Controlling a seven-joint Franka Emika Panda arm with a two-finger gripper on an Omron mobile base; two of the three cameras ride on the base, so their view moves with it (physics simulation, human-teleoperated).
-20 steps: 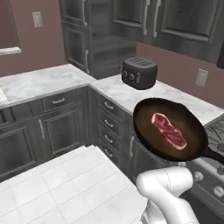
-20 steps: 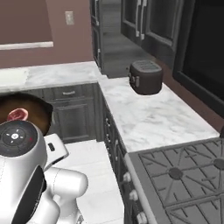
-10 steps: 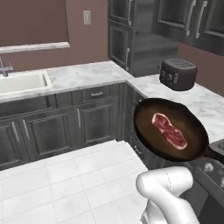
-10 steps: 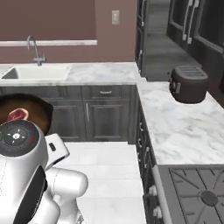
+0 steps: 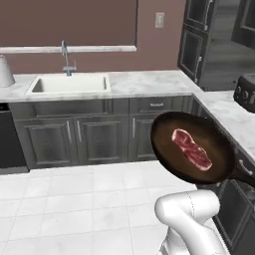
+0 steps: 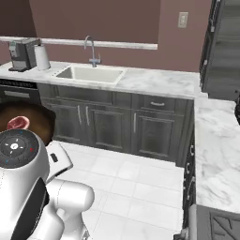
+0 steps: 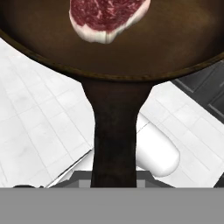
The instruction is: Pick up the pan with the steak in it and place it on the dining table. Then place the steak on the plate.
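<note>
While the base turns, both base views have swept across the kitchen: a second ago they faced the corner surface with the toaster, and now they face the sink [image 5: 69,83] and faucet [image 5: 65,56] run, with the toaster [image 5: 246,92] pushed to the right edge of the left base view. This is camera motion; the carried load sits at the same place relative to the arm.

The pan [image 5: 191,147] is held aloft above the tiled floor [image 5: 74,204], clear of every surface. The steak [image 5: 191,148] lies flat on its inner base, roughly central. In the hand view the pan's handle [image 7: 115,135] runs straight down toward the hand, whose tips are hidden beneath it; hand is closed narrow on the handle.

Judgement: transport leg under way, pan lifted, dining table and plate not yet in sight. The turn should bring them into view.

Writing: none legible. A wall outlet [image 5: 159,20], coffee machine [image 6: 22,54] and paper roll [image 6: 42,57] carry no readable marks.
</note>
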